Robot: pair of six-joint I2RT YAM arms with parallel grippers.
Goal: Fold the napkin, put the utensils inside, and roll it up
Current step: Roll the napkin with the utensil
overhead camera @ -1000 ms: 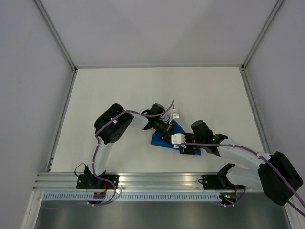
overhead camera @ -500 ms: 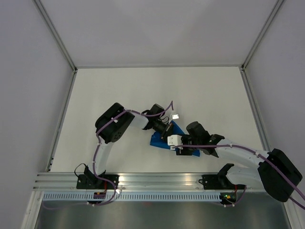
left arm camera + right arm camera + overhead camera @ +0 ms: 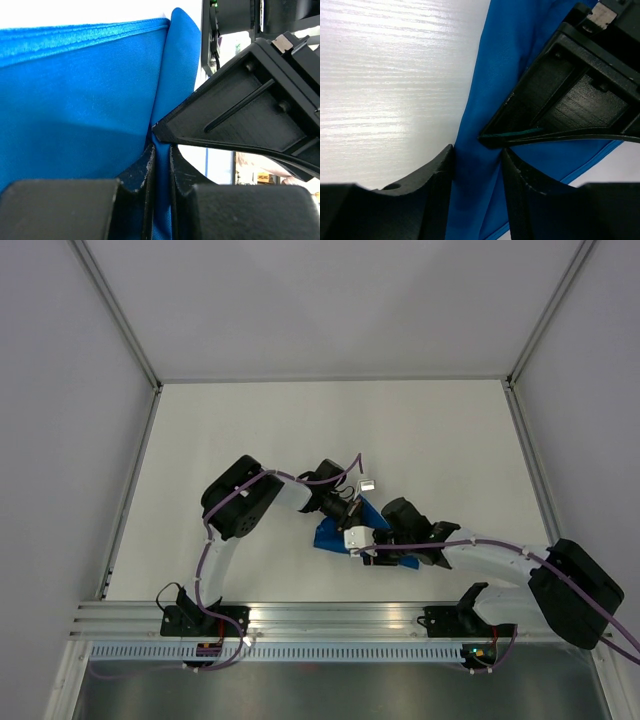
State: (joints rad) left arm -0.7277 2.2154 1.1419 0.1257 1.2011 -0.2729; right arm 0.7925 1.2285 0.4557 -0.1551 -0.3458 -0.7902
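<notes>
Starting at the left of the overhead view, the left arm (image 3: 240, 510) bends up from its base and reaches right toward the middle of the table (image 3: 300, 430). The left gripper (image 3: 161, 152) has its jaws drawn almost together, clamped on a thin upright fold of the napkin (image 3: 328, 534), which passes straight down between them.

The napkin is bright blue with a fine woven sheen. It is gathered into a small, creased, roughly triangular bundle rather than lying flat. In the left wrist view its far edge shows several stacked layers against the white tabletop (at least three or four thin lines). It sits near the middle of the table, a little toward the near side, with both arms over it, so only patches of blue show from above.

Further right, the right gripper (image 3: 477, 150) meets the left one tip to tip – each wrist camera sees the other's dark finger close in front. Its jaws stand apart, one on each side of a raised ridge of cloth that fills the gap. We cannot tell whether they are pressing on it. The right arm (image 3: 500, 560) stretches low across the near right of the table.

White tabletop runs from the bundle out to the grey walls (image 3: 60, 440) on the left, far and right sides – the metal rail (image 3: 330, 618) at the near edge lies closest.
</notes>
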